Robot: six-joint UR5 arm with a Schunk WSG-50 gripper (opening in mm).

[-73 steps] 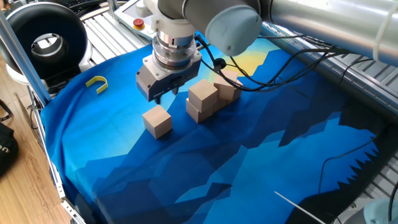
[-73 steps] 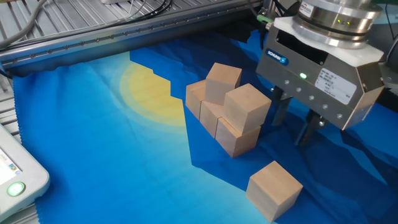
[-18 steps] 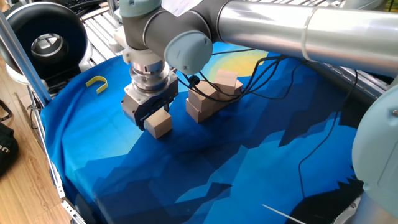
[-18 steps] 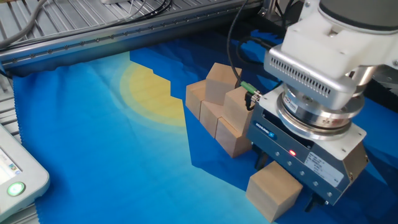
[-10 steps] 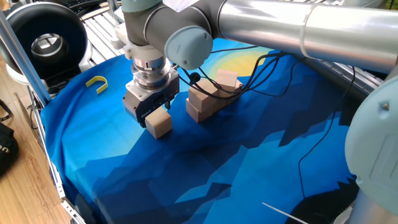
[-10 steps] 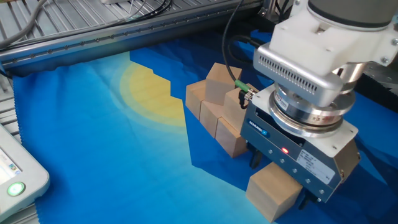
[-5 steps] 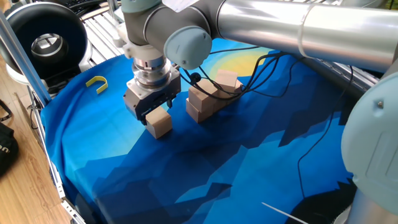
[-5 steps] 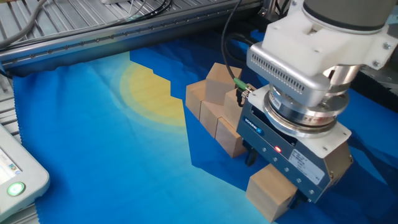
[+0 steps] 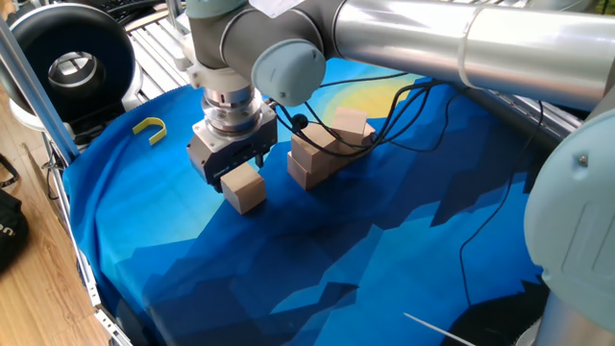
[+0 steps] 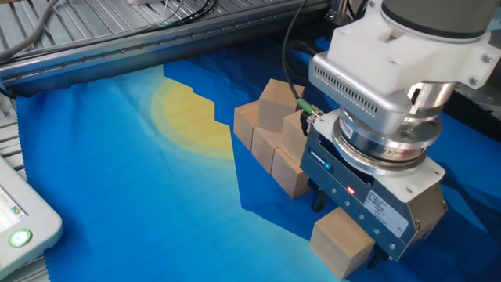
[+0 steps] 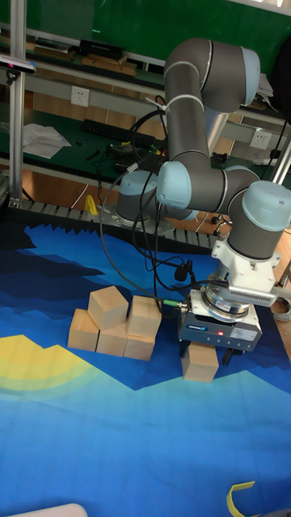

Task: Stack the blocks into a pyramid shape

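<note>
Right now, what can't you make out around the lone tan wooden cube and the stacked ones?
- Gripper fingertips: visible on both sides of it, but grip on the lone tan wooden cube is unclear.
- Stacked tan wooden cubes: arm and cables cover part in both fixed views; full count unclear.
- Yellow curved hook: cut off by tall view's bottom edge.

Lone block (image 11: pixel 200 363) under the pincer (image 11: pixel 212 348), just beside the stacked blocks (image 11: pixel 113 324).
</note>
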